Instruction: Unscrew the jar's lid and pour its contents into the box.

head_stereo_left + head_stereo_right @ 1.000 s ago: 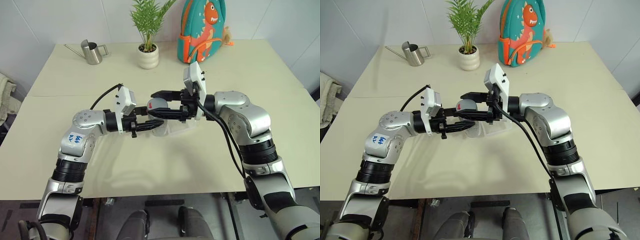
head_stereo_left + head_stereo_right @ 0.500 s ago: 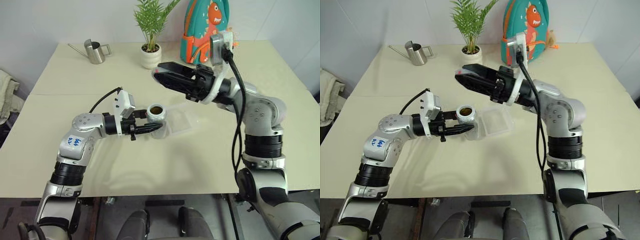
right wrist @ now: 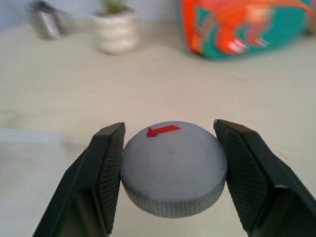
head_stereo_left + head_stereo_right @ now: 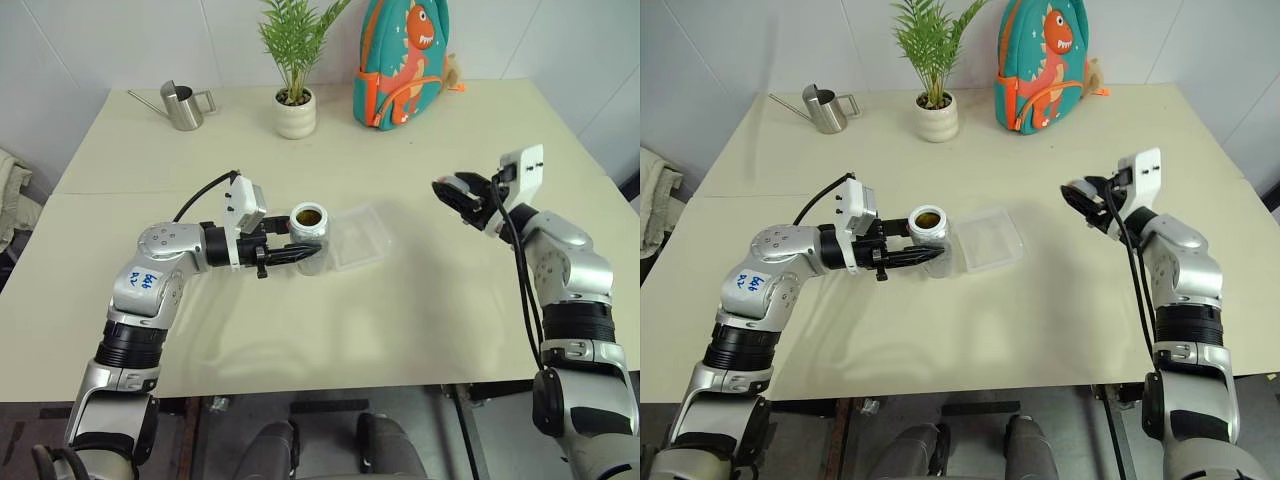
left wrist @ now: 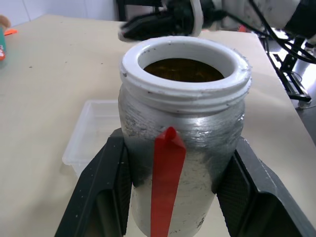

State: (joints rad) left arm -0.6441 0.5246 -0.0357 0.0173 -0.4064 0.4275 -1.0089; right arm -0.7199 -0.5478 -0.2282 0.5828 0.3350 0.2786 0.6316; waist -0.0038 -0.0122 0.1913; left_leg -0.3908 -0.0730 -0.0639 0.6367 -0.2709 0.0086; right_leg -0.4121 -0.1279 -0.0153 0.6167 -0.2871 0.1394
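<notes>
The left gripper pinches the jar between its two black fingers, one pad on each side of the silvery body, and holds it upright near the middle of the cream table. The jar's white threaded mouth is open, and the contents show inside as a dark brown layer below the rim. A red strip runs down the side of the jar that faces the left wrist camera.

The box, a shallow clear plastic tray, lies flat on the table just beside the jar at its 3 o'clock; I cannot tell whether the two touch.

The right gripper is well apart from both, out at about 3 o'clock from the box and above the tabletop. Its fingers are clamped on the lid, a round grey cap with a red arrow on its top, one finger on each side of the knurled edge.

Along the table's far edge, at 12 o'clock, stand a steel watering can, a white pot with a green plant and a teal dinosaur backpack
</notes>
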